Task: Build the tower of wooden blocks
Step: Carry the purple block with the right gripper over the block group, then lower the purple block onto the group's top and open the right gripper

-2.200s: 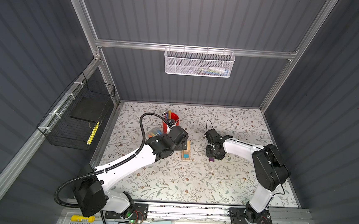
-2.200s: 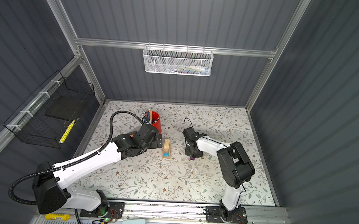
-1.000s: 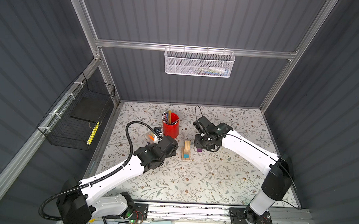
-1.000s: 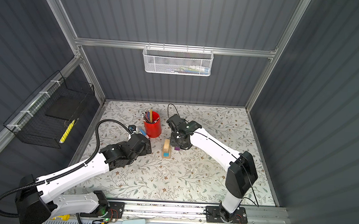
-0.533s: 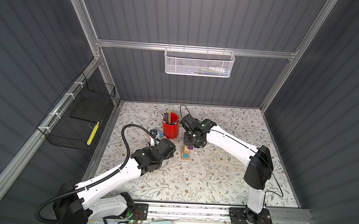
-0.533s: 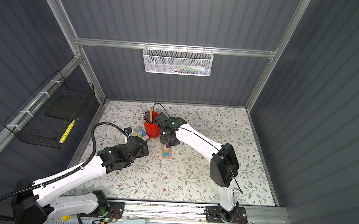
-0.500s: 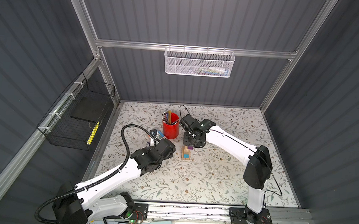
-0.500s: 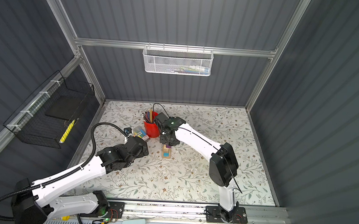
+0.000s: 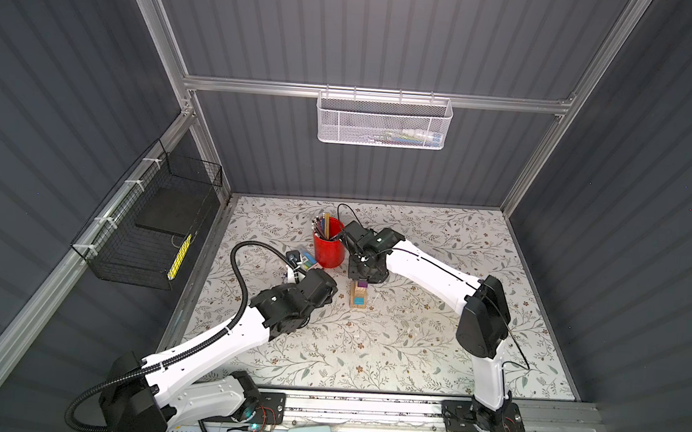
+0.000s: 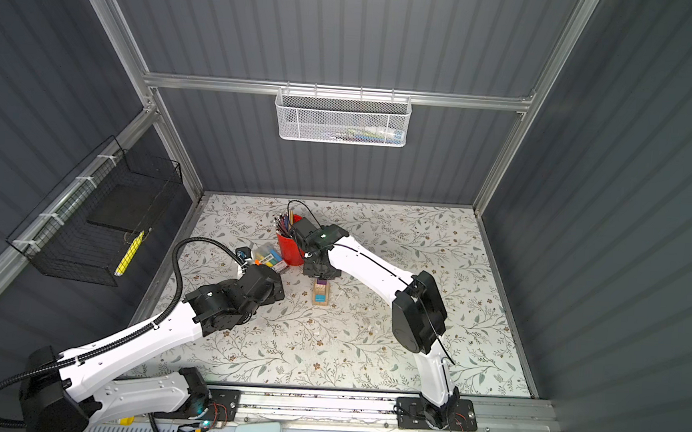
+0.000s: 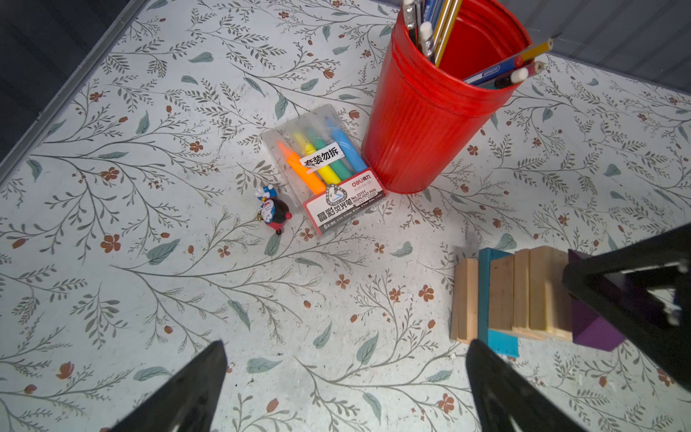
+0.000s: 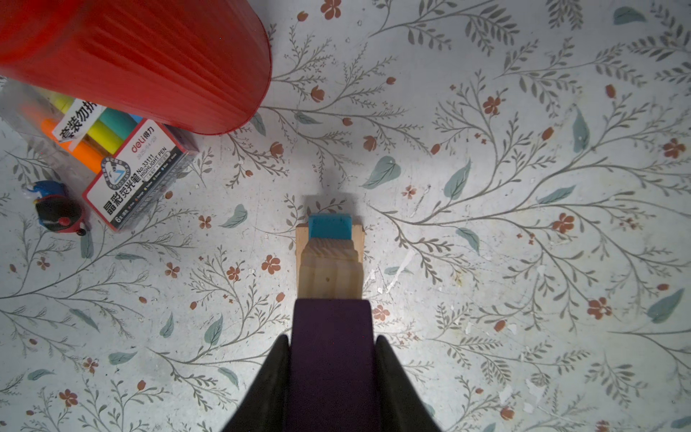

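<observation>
In both top views your tower [image 9: 358, 300] [image 10: 320, 298], a narrow stack of light-tan wooden bricks, stands near the red ribbed pencil cup [image 9: 328, 251] [image 10: 290, 250], on the cup's front-right side and apart from it. The right gripper [image 9: 362, 280] [image 10: 320, 277] hangs directly over the tower's top, between tower and cup; the left gripper [image 9: 324, 287] [image 10: 275, 285] sits in front of the cup, just left of the tower, touching nothing you can see.

In the left wrist view your left gripper [image 11: 344, 392] stands wide, with only the floral table cover [image 11: 149, 262] between its fingers. The tower [image 11: 523, 295] shows a teal-blue rectangular block [image 11: 488, 299] one brick up from the base, then tan bricks, then the purple house-shaped wooden block [image 11: 594, 331] against the uppermost brick. A clear pack of coloured highlighters [image 11: 325, 172] lies just beside the cup [image 11: 430, 123]; a small blue-and-black toy figure [image 11: 275, 211] stands beyond the pack from the cup.

In the right wrist view your right gripper [image 12: 332, 359] is narrowed onto the purple house-shaped wooden block [image 12: 332, 329], one finger on each flank; the tower [image 12: 331, 269] runs down beneath it, with the cup [image 12: 149, 56] near but apart.
</observation>
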